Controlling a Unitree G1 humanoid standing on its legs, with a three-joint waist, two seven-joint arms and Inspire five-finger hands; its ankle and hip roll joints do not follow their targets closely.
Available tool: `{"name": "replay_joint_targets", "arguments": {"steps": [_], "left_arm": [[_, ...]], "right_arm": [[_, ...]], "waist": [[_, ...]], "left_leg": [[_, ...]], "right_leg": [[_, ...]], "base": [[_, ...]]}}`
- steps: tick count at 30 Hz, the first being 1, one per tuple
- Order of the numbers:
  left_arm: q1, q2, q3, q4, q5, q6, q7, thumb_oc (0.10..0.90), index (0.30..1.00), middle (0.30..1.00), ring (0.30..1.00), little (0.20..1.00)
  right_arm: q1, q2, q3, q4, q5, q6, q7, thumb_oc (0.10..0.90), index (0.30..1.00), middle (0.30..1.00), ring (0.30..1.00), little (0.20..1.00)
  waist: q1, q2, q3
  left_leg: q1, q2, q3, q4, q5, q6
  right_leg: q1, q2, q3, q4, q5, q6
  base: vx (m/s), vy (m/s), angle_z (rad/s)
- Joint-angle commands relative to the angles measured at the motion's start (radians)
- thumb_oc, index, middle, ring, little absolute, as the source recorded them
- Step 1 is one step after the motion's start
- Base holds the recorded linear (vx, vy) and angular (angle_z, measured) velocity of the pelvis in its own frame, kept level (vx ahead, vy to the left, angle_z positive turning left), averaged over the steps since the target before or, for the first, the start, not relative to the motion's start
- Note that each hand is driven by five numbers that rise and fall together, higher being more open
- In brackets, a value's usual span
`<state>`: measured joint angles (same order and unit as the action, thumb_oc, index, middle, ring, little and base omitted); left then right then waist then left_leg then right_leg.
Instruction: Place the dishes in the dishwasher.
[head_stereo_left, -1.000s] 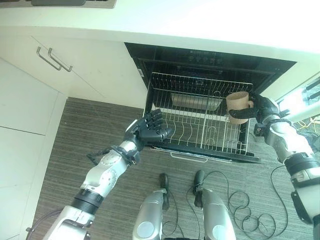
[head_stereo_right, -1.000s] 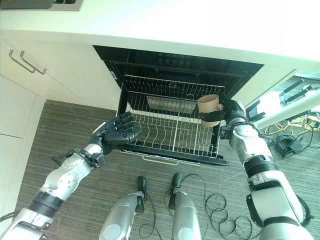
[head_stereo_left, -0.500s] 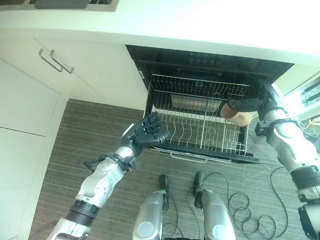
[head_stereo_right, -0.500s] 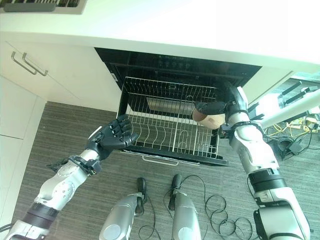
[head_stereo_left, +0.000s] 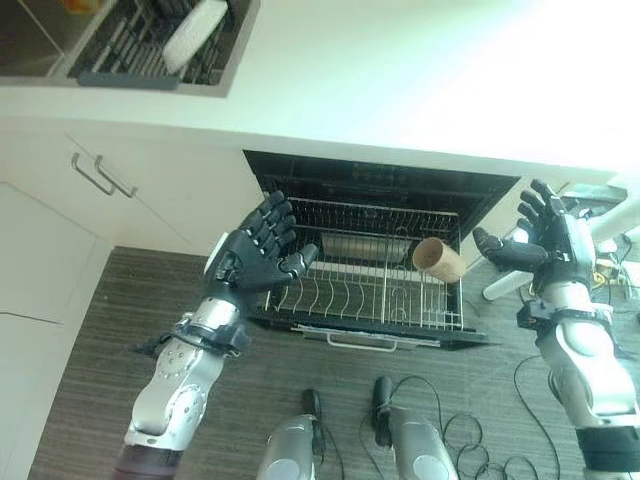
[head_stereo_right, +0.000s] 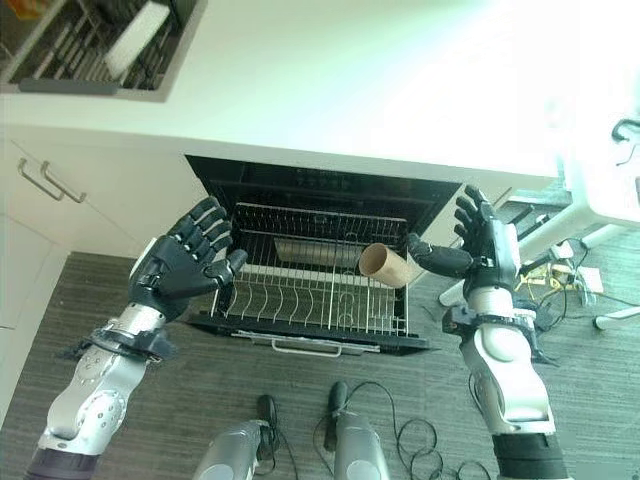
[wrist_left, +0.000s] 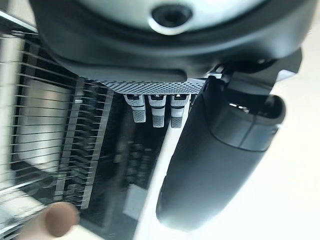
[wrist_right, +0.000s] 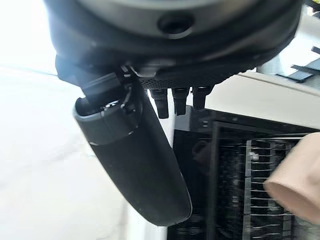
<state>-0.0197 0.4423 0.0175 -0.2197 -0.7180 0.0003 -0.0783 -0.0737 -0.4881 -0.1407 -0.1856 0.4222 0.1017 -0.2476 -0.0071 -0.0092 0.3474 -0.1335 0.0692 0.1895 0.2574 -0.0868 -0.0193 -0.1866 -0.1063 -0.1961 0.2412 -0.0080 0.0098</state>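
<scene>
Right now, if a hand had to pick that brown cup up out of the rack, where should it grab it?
Probably round the body. The cup lies tipped on its side at the rack's right end, open mouth toward the left, with no handle in view. The open right hand is nearest, so come from the right and above, fingers wrapped round the wall.

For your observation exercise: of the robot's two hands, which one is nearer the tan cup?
The right hand: its open fingers are spread just beside the tan cup at the rack's right end. The left hand, also open, is at the rack's opposite end.
</scene>
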Motion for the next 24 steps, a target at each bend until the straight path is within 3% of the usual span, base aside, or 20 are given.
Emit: {"name": "replay_joint_targets", "arguments": {"steps": [1,5,7,8,9,12,15,19,20,21,22,24], "left_arm": [[0.014,0.008,0.072,-0.122,0.039,-0.206,-0.052,0.8,0.9,0.9,0.9,0.9],[0.018,0.018,0.105,-0.14,0.034,-0.202,-0.068,0.8,0.9,0.9,0.9,0.9],[0.02,0.022,0.109,-0.146,0.033,-0.185,-0.079,0.8,0.9,0.9,0.9,0.9],[0.028,0.03,0.114,-0.134,0.033,-0.187,-0.085,0.8,0.9,0.9,0.9,0.9],[0.021,0.037,0.115,-0.122,0.025,-0.193,-0.078,0.8,0.9,0.9,0.9,0.9],[0.004,0.036,0.103,-0.104,0.003,-0.185,-0.085,0.8,0.9,0.9,0.9,0.9],[0.016,0.019,0.105,-0.104,-0.006,-0.178,-0.093,0.8,0.9,0.9,0.9,0.9],[0.026,0.005,0.102,-0.106,-0.039,-0.159,-0.115,0.8,0.9,0.9,0.9,0.9],[0.025,0.004,0.097,-0.118,-0.051,-0.159,-0.117,0.8,0.9,0.9,0.9,0.9],[0.028,-0.001,0.098,-0.128,-0.062,-0.158,-0.119,0.8,0.9,0.9,0.9,0.9],[0.026,-0.003,0.101,-0.139,-0.084,-0.153,-0.116,0.8,0.9,0.9,0.9,0.9],[0.026,-0.002,0.097,-0.14,-0.099,-0.166,-0.118,0.8,0.9,0.9,0.9,0.9]], "right_arm": [[-0.013,-0.014,-0.077,-0.103,-0.028,-0.2,0.012,0.8,0.9,0.9,0.9,0.9],[0.021,0.015,-0.101,-0.149,-0.016,-0.237,0.023,0.8,0.9,0.9,0.9,0.9],[0.044,0.031,-0.108,-0.171,-0.017,-0.253,0.027,0.8,0.9,0.9,0.9,0.9],[0.059,0.035,-0.11,-0.184,-0.011,-0.277,0.045,0.8,0.9,0.9,0.9,0.9],[0.05,0.031,-0.104,-0.177,-0.005,-0.29,0.056,0.8,0.9,0.9,0.9,0.9],[0.034,0.027,-0.106,-0.167,-0.046,-0.293,0.038,0.8,0.9,0.9,0.9,0.9],[0.041,0.013,-0.121,-0.161,-0.013,-0.324,0.043,0.8,0.9,0.9,0.9,0.9],[0.051,-0.013,-0.136,-0.179,0.0,-0.325,0.021,0.8,0.9,0.9,0.9,0.9],[0.047,-0.025,-0.133,-0.19,-0.011,-0.317,0.003,0.8,0.9,0.9,0.9,0.9],[0.057,-0.027,-0.141,-0.197,-0.019,-0.313,-0.002,0.8,0.9,0.9,0.9,0.9],[0.063,-0.04,-0.159,-0.206,-0.012,-0.302,-0.007,0.8,0.9,0.9,0.9,0.9],[0.05,-0.056,-0.173,-0.194,0.0,-0.294,-0.001,0.8,0.9,0.9,0.9,0.9]], "waist": [[0.002,-0.002,-0.145],[0.001,-0.004,-0.16],[-0.006,-0.002,-0.169],[-0.004,0.015,-0.172],[-0.014,0.027,-0.167],[-0.034,0.017,-0.174],[-0.02,0.009,-0.182],[-0.021,0.016,-0.198],[-0.02,0.013,-0.195],[-0.018,0.006,-0.186],[-0.022,-0.008,-0.175],[-0.036,-0.018,-0.171]], "left_leg": [[0.046,0.064,-0.006,0.043,-0.155,-0.034],[0.064,0.032,-0.01,0.043,-0.176,-0.012],[0.062,0.021,-0.02,0.043,-0.181,0.002],[0.066,0.03,-0.01,0.043,-0.179,0.016],[0.069,0.035,-0.005,0.043,-0.178,0.022],[0.075,-0.006,-0.027,0.043,-0.184,0.026],[0.082,-0.026,-0.013,0.043,-0.183,0.022],[0.103,-0.043,-0.003,0.043,-0.174,0.016],[0.129,-0.053,0.024,0.043,-0.133,-0.007],[0.13,-0.047,0.038,0.043,-0.052,-0.04],[0.114,0.003,0.072,0.043,0.037,-0.078],[0.097,0.073,0.112,0.043,0.028,-0.079]], "right_leg": [[0.089,-0.108,-0.046,0.059,-0.158,0.147],[0.101,-0.143,-0.044,0.059,-0.121,0.185],[0.118,-0.135,-0.032,0.059,-0.094,0.188],[0.161,-0.098,-0.108,0.059,-0.044,0.184],[0.177,-0.027,-0.114,0.059,-0.063,0.165],[0.163,0.078,-0.05,0.059,-0.073,0.137],[0.173,0.075,-0.104,0.059,-0.134,0.102],[0.174,0.076,-0.079,0.059,-0.205,0.065],[0.182,0.068,-0.064,0.059,-0.228,0.044],[0.191,0.058,-0.058,0.059,-0.229,0.036],[0.199,0.037,-0.06,0.059,-0.223,0.031],[0.196,0.019,-0.059,0.059,-0.218,0.033]], "base": [[0.01,0.285,-0.1],[0.02,0.232,-0.14],[0.04,0.223,-0.23],[0.03,0.285,-0.33],[0.03,0.236,-0.37],[0.03,0.008,-0.33],[0.08,-0.1,-0.01],[0.1,-0.139,0.12],[0.08,-0.079,0.19],[0.06,-0.049,0.03],[-0.01,0.037,0.07],[-0.03,0.175,0.12]]}}
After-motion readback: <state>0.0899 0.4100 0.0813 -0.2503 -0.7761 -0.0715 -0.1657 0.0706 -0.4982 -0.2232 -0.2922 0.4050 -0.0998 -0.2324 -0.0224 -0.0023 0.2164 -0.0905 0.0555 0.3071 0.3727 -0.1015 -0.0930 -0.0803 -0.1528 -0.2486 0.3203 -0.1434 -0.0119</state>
